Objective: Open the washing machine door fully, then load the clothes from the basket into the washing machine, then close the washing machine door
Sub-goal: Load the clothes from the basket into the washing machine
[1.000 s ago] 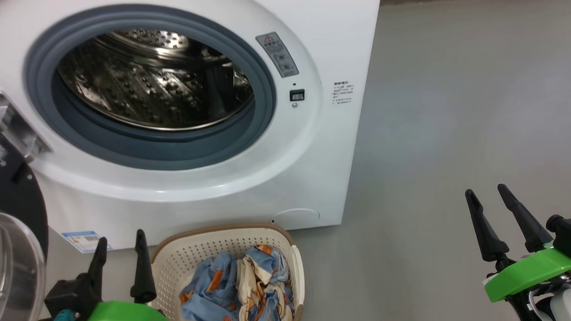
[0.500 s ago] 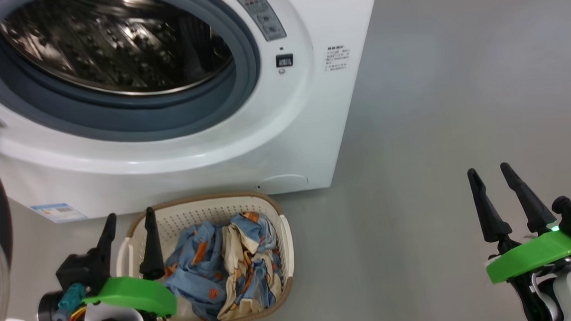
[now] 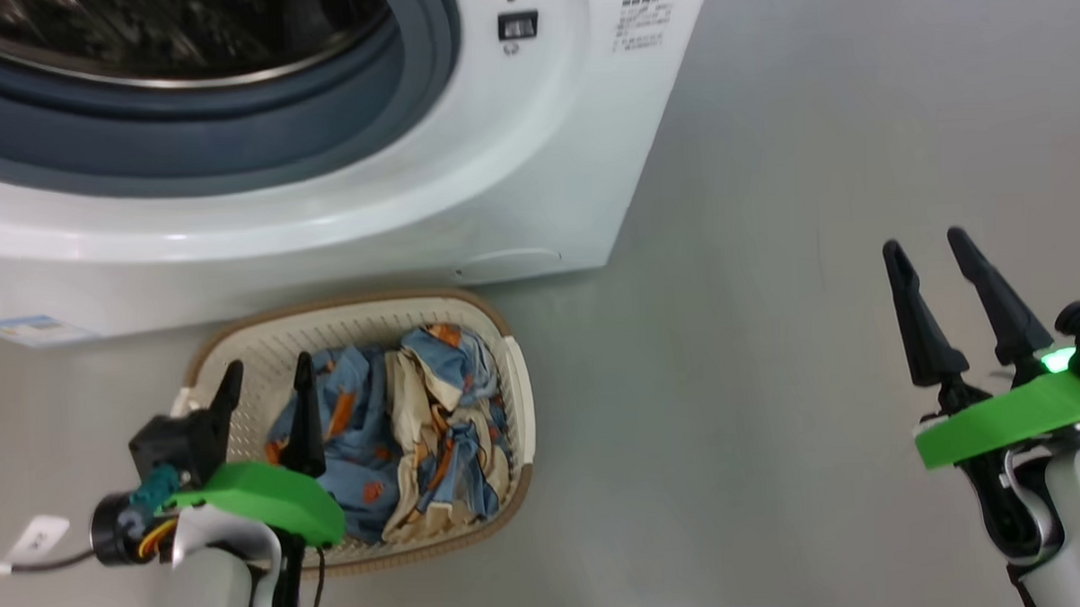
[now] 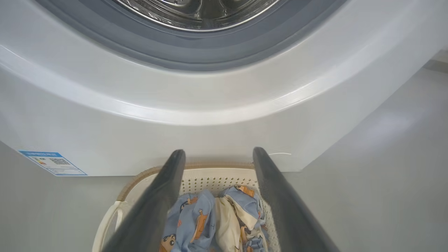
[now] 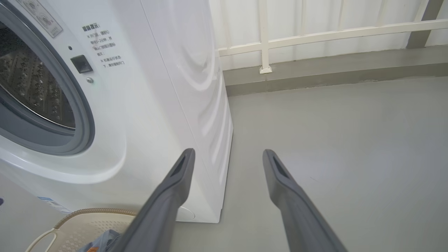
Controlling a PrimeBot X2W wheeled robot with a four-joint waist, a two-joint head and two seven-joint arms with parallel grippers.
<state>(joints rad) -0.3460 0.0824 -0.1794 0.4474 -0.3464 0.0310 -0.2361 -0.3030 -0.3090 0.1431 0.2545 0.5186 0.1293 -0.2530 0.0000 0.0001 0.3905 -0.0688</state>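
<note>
I have the washer [image 3: 499,161] across the top of my head view, with its grey gasket [image 3: 229,144] and a strip of the steel drum [image 3: 180,28] open to me. A blue label [image 3: 24,329] sits at its lower left corner.

The basket [image 3: 518,385] stands on the grey floor [image 3: 774,331] just in front of the washer's base, to the right of that label. The clothes [image 3: 401,434] lie inside it as a crumpled heap of blue and cream cloth with orange prints. They fill the middle and right of the basket, and some perforated bottom is bare at the left end.

My left fingers [image 3: 306,419] are spread, with nothing between them. In the head view they sit over the basket's left end, one across the left rim and the other across the left edge of the clothes. I cannot tell whether either tip touches cloth. In the left wrist view the two fingers frame the clothes and the basket's far wall, with the washer's white front rising behind.

My right fingers [image 3: 918,326] are also spread and hold nothing. They are over bare floor, well apart from the basket and to the right of the washer. The right wrist view looks along the washer's right side toward a white railing [image 5: 315,35] at the wall, and the basket's brown rim shows at the lower left.
</note>
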